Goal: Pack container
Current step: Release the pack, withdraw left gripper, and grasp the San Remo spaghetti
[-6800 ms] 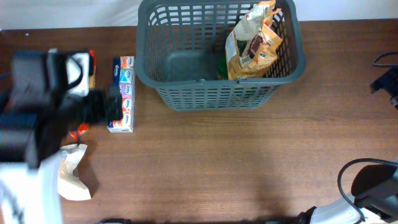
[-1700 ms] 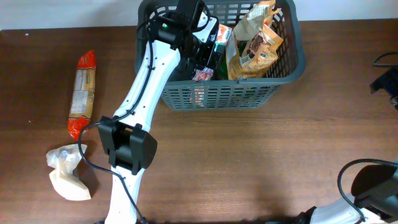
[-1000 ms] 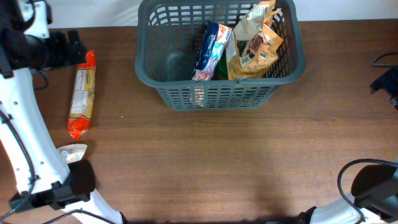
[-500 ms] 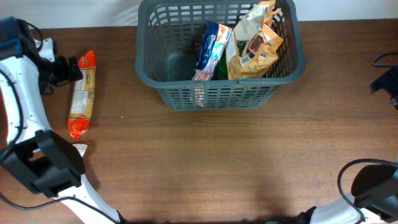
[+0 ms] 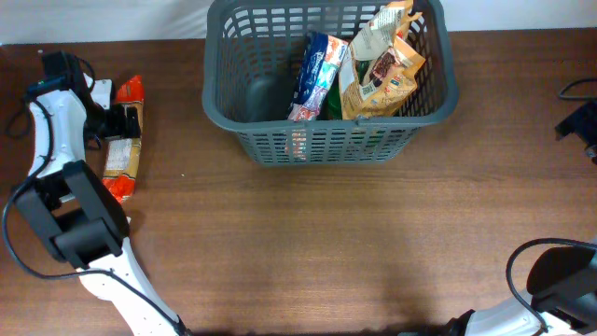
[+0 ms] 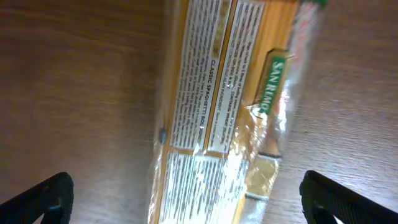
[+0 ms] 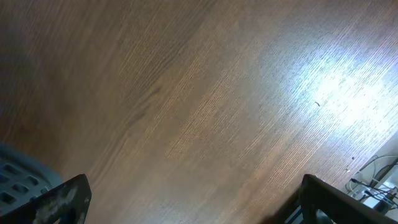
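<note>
The brown wooden table (image 5: 326,243) carries the grey container (image 5: 326,145) and, well left, a spaghetti packet (image 5: 119,163).

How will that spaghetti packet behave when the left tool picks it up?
The spaghetti packet is long and straight, so probably stiff, though strands may snap if squeezed hard. Its glossy, crinkled wrapper looks slippery. With the open left tool over it, a mid-length grip should limit tilting.

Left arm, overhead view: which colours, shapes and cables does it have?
The left arm has white, rounded tubular links joined by bulky black joint housings. A thin black cable loops out beside it. The left gripper at its end is black, and the wrist view shows its jaws as dark, blunt tips.
</note>
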`<state>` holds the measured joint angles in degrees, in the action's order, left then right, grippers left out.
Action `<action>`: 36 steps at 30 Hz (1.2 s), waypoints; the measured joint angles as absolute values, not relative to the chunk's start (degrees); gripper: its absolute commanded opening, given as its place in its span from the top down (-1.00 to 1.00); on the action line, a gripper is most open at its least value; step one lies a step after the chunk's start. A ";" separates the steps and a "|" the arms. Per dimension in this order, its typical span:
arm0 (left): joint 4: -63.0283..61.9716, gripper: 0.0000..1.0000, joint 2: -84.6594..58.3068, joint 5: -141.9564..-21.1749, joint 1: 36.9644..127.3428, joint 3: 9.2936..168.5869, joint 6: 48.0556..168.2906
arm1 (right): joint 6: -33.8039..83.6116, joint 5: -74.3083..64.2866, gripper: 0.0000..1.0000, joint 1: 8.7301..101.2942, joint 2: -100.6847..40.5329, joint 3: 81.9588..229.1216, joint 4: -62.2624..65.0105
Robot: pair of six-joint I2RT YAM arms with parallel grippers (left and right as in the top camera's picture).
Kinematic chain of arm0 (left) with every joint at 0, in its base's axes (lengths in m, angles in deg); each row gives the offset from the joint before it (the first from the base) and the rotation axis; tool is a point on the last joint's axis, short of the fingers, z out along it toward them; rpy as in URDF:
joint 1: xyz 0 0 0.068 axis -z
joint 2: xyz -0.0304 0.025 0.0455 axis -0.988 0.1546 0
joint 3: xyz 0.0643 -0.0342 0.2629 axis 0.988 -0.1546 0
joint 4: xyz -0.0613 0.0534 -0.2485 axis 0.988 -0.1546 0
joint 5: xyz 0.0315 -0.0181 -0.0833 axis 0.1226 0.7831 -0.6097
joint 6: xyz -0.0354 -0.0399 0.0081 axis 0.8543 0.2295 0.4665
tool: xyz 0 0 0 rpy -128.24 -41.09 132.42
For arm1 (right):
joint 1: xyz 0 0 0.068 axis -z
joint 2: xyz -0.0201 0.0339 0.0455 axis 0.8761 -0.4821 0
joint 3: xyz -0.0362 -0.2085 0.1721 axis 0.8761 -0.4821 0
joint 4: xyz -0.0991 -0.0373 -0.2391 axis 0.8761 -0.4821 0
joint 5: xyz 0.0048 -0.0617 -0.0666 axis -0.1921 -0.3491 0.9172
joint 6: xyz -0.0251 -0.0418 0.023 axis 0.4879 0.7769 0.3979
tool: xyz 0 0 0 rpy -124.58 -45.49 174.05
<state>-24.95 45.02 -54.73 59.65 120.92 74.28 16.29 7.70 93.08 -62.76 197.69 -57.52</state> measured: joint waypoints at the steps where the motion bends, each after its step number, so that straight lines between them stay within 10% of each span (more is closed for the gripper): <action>1: -24.95 -0.99 45.67 -54.73 59.65 120.92 74.26 | 16.31 7.70 -0.98 93.08 -62.76 197.69 -57.52; 36: -22.40 -0.99 49.76 -56.71 59.65 119.08 71.66 | 16.34 7.70 -0.98 93.08 -62.76 197.69 -57.52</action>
